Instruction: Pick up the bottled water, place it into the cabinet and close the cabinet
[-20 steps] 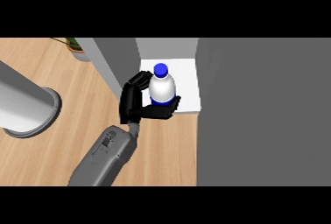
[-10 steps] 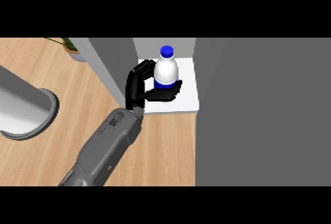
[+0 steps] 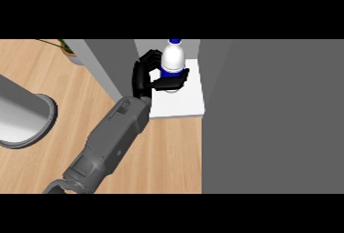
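The bottled water (image 3: 173, 55) is white with a blue cap and a blue label, and it stands upright over the back of the cabinet's white shelf (image 3: 180, 107). My left hand (image 3: 149, 80) is shut on it: the fingers curl round its left side and the thumb crosses the front of the label. The bottle's base is hidden behind the hand, so whether it touches the shelf cannot be told. My grey forearm (image 3: 111, 136) runs up from the lower left. The right hand is out of sight.
A broad grey cabinet panel (image 3: 272, 113) fills the right side, close beside the shelf. A grey cabinet wall (image 3: 111, 59) stands left of the hand. A large grey cylinder (image 3: 17, 118) stands on the wooden floor (image 3: 67, 86) at far left, and a potted plant (image 3: 64, 49) stands at the top left.
My left hand has carried the bottle farther away, deeper over the white shelf, and the forearm has stretched out after it.
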